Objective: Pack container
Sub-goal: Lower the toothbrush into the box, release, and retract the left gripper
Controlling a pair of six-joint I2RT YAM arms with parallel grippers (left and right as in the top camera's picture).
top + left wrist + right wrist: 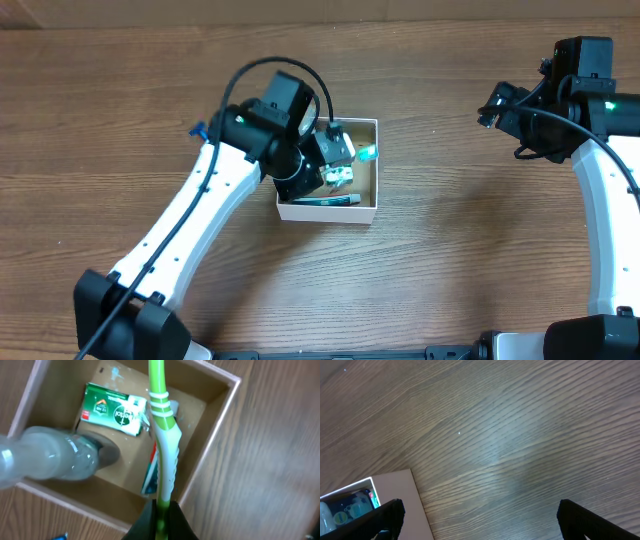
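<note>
Holding toothbrush [167,450] over container [216,422], left jaws clamped, right jaws spread

In container [223,412]: packet [111,410], tube [149,477]; toothbrush [165,435] above them.

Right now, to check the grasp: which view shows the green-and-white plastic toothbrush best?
Left wrist: the green-and-white plastic toothbrush spans the frame, held by the left gripper over the white-walled square container. Overhead, the left arm hides most of it; right wrist shows none.
</note>
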